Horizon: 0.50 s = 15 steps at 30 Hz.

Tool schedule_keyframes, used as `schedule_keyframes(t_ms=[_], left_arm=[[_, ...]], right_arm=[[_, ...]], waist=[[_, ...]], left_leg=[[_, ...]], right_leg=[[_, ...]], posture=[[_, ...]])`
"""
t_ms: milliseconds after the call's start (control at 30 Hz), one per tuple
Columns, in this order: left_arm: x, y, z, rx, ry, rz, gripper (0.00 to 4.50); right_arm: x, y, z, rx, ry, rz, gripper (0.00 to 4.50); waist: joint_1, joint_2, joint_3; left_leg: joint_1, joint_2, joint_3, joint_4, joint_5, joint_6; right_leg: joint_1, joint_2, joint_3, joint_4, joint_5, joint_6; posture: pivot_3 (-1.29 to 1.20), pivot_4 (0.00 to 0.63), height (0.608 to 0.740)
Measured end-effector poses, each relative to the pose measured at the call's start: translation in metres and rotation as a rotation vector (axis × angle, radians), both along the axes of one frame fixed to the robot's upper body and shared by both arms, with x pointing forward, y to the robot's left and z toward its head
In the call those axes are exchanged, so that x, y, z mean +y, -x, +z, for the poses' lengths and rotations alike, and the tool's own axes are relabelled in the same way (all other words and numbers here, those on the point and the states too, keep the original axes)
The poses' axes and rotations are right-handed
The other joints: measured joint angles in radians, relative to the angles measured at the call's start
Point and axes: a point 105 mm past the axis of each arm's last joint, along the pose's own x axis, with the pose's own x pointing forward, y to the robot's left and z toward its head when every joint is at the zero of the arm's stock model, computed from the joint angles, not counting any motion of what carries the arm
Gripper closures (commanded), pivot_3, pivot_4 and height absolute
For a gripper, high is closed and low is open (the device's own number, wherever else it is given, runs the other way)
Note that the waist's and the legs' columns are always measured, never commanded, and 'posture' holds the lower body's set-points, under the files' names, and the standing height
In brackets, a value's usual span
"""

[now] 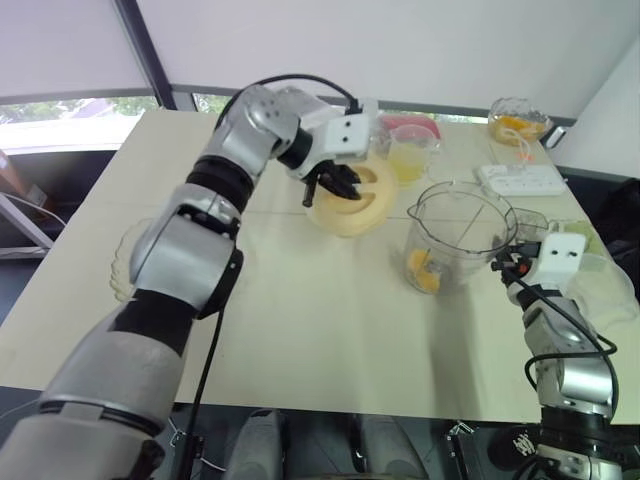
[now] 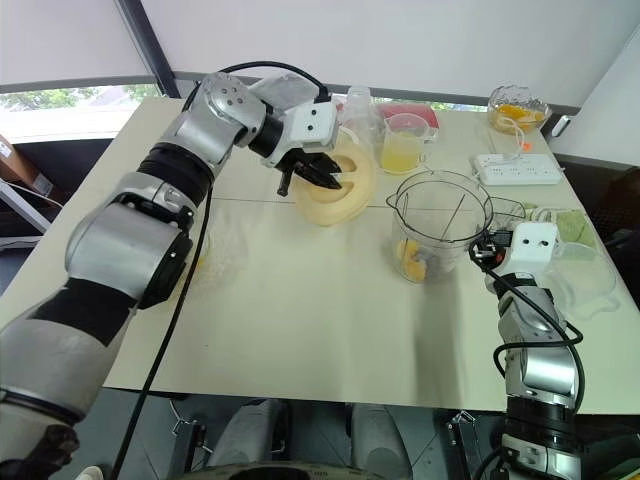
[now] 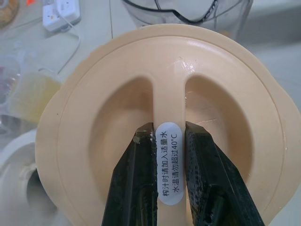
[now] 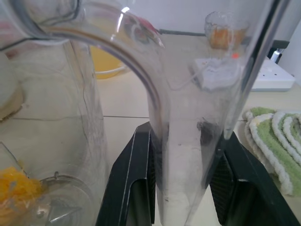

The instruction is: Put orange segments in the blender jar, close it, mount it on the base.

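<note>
The clear blender jar (image 1: 458,225) stands on the table with orange segments (image 1: 422,270) at its bottom. My right gripper (image 1: 508,263) is shut on the jar handle (image 4: 181,155), one finger on each side of it. Left of the jar, the round cream lid (image 1: 368,205) is held tilted. My left gripper (image 1: 335,185) is shut on the lid's central grip ridge (image 3: 168,155), which carries a white label. The jar's mouth is uncovered.
A measuring cup of yellow juice (image 1: 408,158) stands behind the lid. A white power strip (image 1: 520,180) and a glass bowl of orange pieces (image 1: 518,122) sit at the back right. A green and white cloth (image 4: 277,141) lies right of the jar.
</note>
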Motion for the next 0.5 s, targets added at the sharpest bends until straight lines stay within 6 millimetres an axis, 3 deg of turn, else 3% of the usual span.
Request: schedule_keyframes(t_ms=[200,500], left_arm=[[-0.006,0.003,0.029,-0.041,0.034,-0.006,4.27],[-0.021,0.011,0.036,-0.006,0.021,-0.049,4.27]], right_arm=[[0.008,0.000,-0.004,-0.001,-0.081,-0.036,3.57],[0.042,-0.007,0.002,-0.035,-0.149,-0.017,3.57]], waist=[[-0.008,0.000,0.000],[-0.026,0.004,0.003]], left_leg=[[0.000,0.002,0.000,0.000,0.000,0.000],[-0.002,0.003,0.000,0.000,0.000,0.000]], right_leg=[[0.000,0.003,0.000,0.001,0.000,0.000],[-0.003,0.004,0.001,0.002,0.000,0.000]], posture=[[0.00,0.150,0.740],[0.00,0.150,0.740]])
